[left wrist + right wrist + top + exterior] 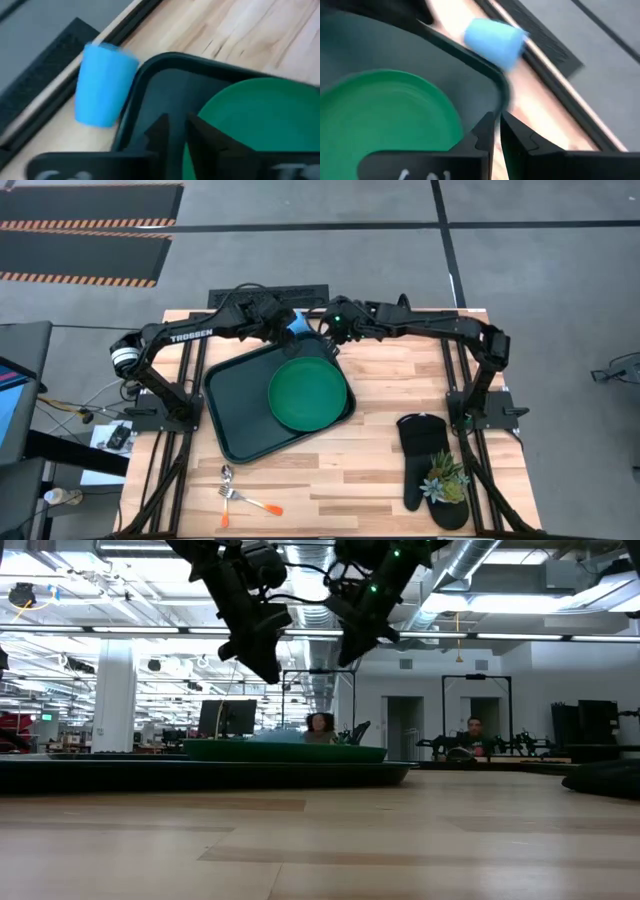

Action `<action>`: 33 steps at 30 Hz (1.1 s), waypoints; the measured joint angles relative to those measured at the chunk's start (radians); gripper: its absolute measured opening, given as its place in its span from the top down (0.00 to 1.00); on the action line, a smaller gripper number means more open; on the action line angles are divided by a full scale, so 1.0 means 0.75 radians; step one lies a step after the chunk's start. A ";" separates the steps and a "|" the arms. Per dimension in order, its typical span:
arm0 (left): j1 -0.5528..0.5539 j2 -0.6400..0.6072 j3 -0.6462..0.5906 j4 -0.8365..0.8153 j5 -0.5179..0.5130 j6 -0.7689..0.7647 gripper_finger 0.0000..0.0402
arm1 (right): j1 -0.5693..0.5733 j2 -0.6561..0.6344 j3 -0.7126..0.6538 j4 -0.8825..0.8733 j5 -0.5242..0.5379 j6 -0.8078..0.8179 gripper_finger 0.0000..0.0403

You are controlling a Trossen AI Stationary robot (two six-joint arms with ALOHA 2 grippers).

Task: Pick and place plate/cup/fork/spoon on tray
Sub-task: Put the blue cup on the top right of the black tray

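The plate (309, 394) lies in the tray (235, 405) on my tabletop (400, 390); the cup (298, 327) sits behind the tray's far corner, the fork (248, 501) and spoon (227, 488) before it.

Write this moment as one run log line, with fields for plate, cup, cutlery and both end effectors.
plate: on tray | cup: off tray, beside far corner | fork, spoon: on table | left end effector, right end effector: nearly shut, empty, near cup
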 joint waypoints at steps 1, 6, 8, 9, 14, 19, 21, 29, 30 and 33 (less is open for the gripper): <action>-0.001 0.000 0.000 0.000 -0.023 0.018 0.79 | -0.012 0.000 0.000 -0.023 0.011 0.018 0.85; 0.060 -0.001 0.000 0.011 -0.191 0.057 0.59 | -0.074 0.000 -0.001 -0.044 -0.040 0.099 0.76; 0.130 -0.001 0.000 0.016 -0.141 0.016 0.54 | -0.091 0.001 -0.001 -0.043 -0.071 0.115 0.72; 0.171 -0.001 0.000 0.017 -0.092 0.008 0.52 | -0.098 0.001 -0.001 -0.042 -0.077 0.120 0.70; 0.396 0.031 0.000 -0.012 0.033 -0.031 0.49 | -0.108 0.001 -0.001 -0.044 -0.076 0.153 0.61; 0.469 0.101 0.001 0.019 0.122 -0.078 0.50 | -0.124 0.002 -0.001 -0.059 -0.071 0.199 0.56; 0.455 0.137 0.001 0.057 0.160 -0.100 0.50 | -0.130 0.002 -0.001 -0.101 -0.071 0.215 0.56; 0.347 0.236 0.020 0.123 0.164 -0.121 0.50 | -0.143 0.000 -0.002 -0.368 -0.066 0.246 0.57; 0.339 0.238 0.036 0.112 0.146 -0.111 0.50 | -0.141 0.000 -0.002 -0.373 -0.066 0.246 0.57; 0.305 0.238 0.085 0.089 0.080 -0.095 0.50 | -0.134 -0.001 -0.002 -0.372 -0.066 0.257 0.57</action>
